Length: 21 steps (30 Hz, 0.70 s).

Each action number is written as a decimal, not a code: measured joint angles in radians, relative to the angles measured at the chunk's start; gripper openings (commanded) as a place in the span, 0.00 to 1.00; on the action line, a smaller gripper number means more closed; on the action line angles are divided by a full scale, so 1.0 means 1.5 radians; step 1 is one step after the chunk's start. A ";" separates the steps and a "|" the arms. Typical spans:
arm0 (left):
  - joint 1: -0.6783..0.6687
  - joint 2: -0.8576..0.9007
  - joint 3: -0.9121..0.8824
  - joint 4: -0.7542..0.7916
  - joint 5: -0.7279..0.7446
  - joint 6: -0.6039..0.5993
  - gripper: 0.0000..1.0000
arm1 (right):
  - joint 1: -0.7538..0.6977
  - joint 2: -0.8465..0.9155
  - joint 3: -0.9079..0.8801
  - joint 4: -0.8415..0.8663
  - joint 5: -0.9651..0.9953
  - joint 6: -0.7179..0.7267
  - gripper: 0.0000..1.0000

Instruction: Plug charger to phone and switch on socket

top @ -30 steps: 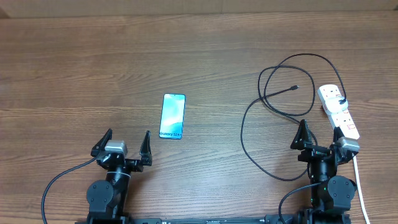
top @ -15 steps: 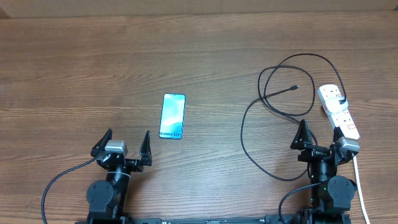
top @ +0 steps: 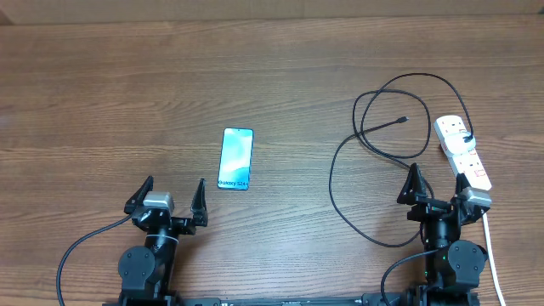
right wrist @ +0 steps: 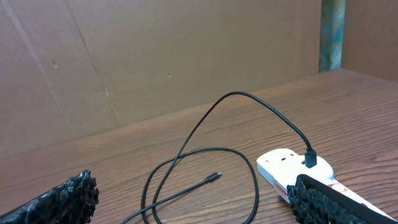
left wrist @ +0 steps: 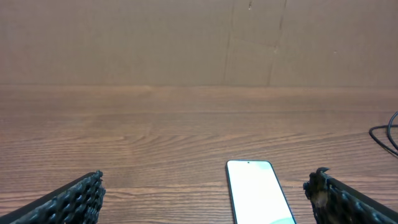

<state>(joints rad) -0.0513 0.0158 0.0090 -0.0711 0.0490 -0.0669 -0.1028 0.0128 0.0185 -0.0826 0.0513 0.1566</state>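
The phone lies flat on the wooden table, its light-blue screen up; it also shows in the left wrist view. The black charger cable lies in loose loops at the right, its connector tip free on the table and its plug in the white socket strip. The right wrist view shows the tip, the plug and the strip. My left gripper is open and empty, near the phone's near end. My right gripper is open and empty, beside the strip.
A brown cardboard wall stands behind the table's far edge. The strip's thick white cord runs toward the near right edge. Bare wood lies between the phone and the cable loops.
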 measured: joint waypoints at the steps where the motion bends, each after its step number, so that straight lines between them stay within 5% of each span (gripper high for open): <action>1: 0.000 0.000 0.000 0.001 0.000 0.000 1.00 | 0.000 0.000 0.000 0.000 0.000 0.000 1.00; 21: 0.000 0.000 0.001 0.018 0.051 -0.004 1.00 | 0.000 0.000 0.000 0.000 0.000 0.000 1.00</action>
<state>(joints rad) -0.0513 0.0154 0.0109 -0.0437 0.1249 -0.0723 -0.1032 0.0128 0.0185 -0.0822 0.0517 0.1566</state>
